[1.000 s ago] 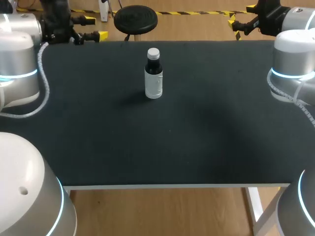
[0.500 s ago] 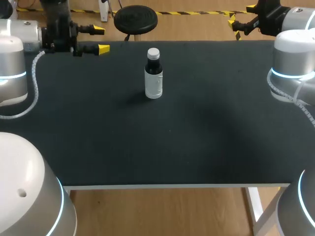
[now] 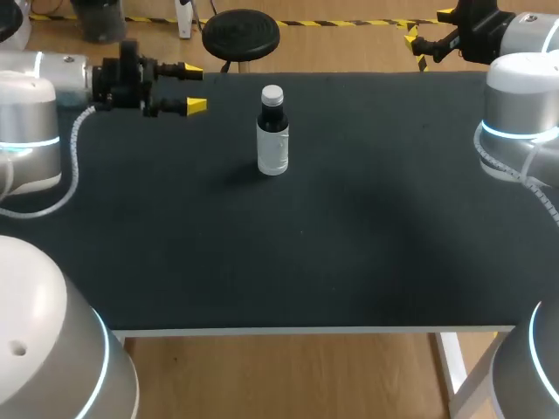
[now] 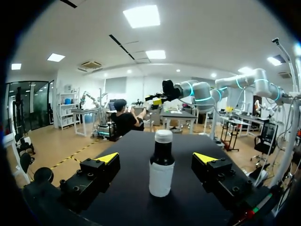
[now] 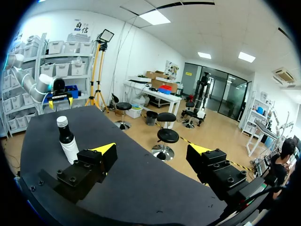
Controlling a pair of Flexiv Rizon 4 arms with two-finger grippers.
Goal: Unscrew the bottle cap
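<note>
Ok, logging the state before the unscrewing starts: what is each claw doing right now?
Left claw: open, holding nothing; the bottle stands ahead of it, untouched.
Right claw: open, holding nothing.

The bottle (image 3: 272, 140) stands upright on the table (image 3: 349, 262), toward its far edge and slightly left of the middle, with the cap (image 3: 272, 93) on top. The left gripper (image 3: 196, 88) hangs over the far left part of the table, to the left of the bottle and apart from it. Its fingers are spread, and the bottle is ahead of the gap between them. The right gripper (image 3: 428, 30) sits at the far right corner, fingers spread, well apart from the bottle.
</note>
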